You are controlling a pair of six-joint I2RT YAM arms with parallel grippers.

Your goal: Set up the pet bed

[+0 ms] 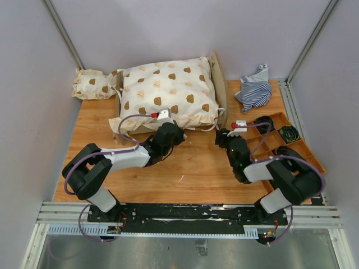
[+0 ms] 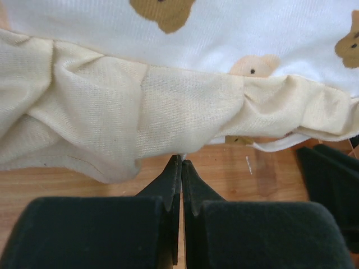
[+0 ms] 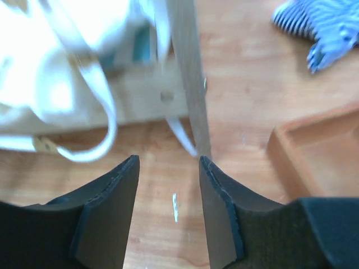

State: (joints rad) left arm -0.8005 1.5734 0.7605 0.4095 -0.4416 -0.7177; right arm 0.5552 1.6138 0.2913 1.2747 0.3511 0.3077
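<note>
The pet bed stands at the back middle. Its light-wood end board [image 1: 218,84] shows on the right, and most of the rest lies hidden under a large cream bear-print cushion [image 1: 168,92]. My left gripper [image 1: 173,133] is shut, its tips [image 2: 181,162] at the lower edge of the cushion's cream frill [image 2: 168,112], about a hand's width above the table. My right gripper [image 1: 222,136] is open and empty [image 3: 168,162], low over the table beside the near foot of the end board [image 3: 188,78]. White ties [image 3: 104,120] hang from the cushion there.
A small bear-print cushion [image 1: 92,85] lies at the back left. A crumpled blue-and-white striped cloth [image 1: 255,89] lies at the back right and also shows in the right wrist view [image 3: 331,22]. A compartmented wooden tray [image 1: 270,140] with dark items sits at the right.
</note>
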